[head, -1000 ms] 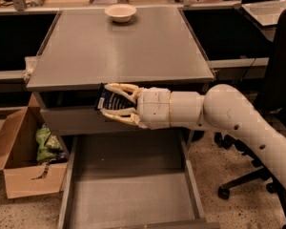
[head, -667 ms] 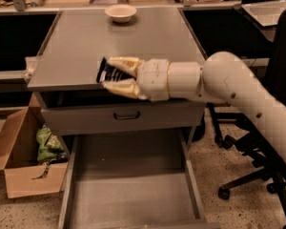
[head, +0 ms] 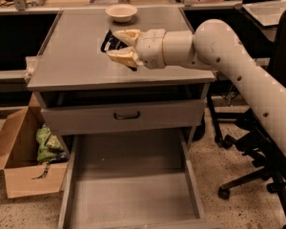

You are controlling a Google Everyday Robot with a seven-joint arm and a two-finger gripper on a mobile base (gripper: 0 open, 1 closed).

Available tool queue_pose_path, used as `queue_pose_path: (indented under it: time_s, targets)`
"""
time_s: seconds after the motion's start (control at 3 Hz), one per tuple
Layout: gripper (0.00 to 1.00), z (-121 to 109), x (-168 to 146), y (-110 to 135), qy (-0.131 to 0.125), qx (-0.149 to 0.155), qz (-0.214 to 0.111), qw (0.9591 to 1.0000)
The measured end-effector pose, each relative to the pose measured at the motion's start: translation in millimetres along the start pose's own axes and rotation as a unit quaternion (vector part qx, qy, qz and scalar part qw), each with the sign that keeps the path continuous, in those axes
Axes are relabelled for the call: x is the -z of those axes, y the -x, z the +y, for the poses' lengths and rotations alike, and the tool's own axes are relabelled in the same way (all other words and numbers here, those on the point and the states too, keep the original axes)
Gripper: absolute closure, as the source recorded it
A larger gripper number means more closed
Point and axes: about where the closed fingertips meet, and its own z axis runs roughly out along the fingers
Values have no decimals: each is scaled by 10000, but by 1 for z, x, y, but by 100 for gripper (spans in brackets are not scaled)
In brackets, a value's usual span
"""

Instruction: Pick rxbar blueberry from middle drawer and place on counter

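Note:
My gripper [head: 118, 46] is shut on the rxbar blueberry [head: 112, 44], a dark flat bar with white lettering, and holds it just above the middle of the grey counter [head: 71, 61]. The bar is tilted and partly hidden by my cream fingers [head: 125, 57]. The middle drawer [head: 128, 185] stands pulled out below, a grey tray with a bare floor. My white arm reaches in from the right.
A white bowl [head: 121, 12] sits at the counter's far edge. A shut drawer front with a dark handle [head: 127, 115] is above the open drawer. A cardboard box [head: 19, 171] with a green bag [head: 47, 144] stands on the floor left. An office chair base [head: 257, 175] is at the right.
My gripper has risen from in front of the drawers to over the counter top, carrying the dark bar up and further back.

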Motion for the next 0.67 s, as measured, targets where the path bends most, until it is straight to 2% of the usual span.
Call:
queue_pose_path:
  time_s: [0.67]
  targets:
    - [100,-78,-16,-28,-490,-538,115,9973]
